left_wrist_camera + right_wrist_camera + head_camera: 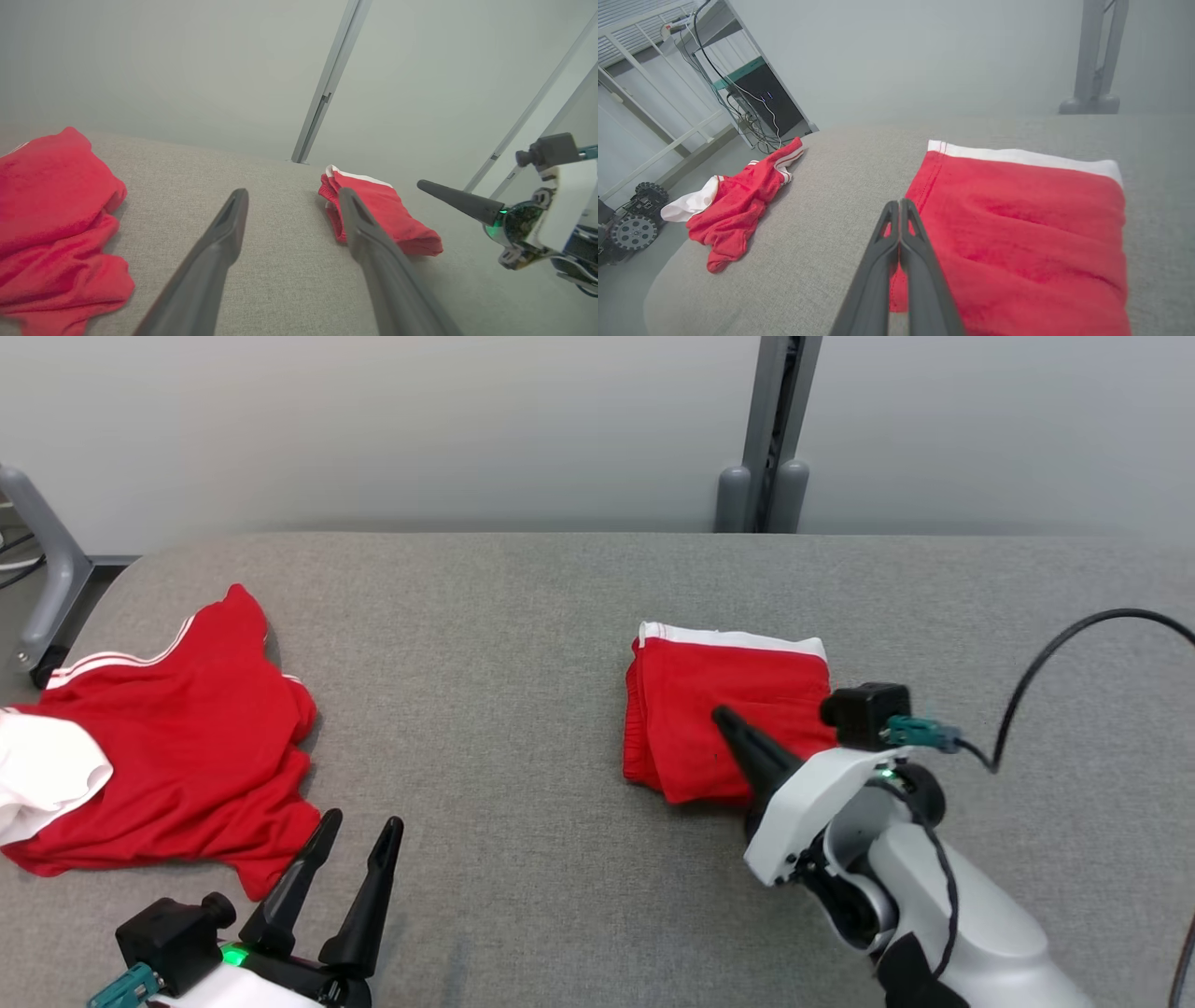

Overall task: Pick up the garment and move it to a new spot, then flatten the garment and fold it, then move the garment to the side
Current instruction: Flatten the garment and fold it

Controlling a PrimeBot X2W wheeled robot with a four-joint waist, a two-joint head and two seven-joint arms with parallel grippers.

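Head view, right gripper (pixel 724 717): pinched together, empty, possibly touching folded garment (pixel 719 677), right of centre.
Left gripper (pixel 362 821): spread wide.
Risk: your push could rumple fold.

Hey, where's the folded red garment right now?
In the head view the folded red garment lies right of centre on the grey table, the shut right gripper reaching over it; the crumpled red garment lies far left.

Nothing legible shows. No words, brand marks, numbers or signs can be read on the folded red garment (pixel 724 709), on the crumpled red garment (pixel 177 747) at the table's left edge, or on the grey table (pixel 504 644) itself.
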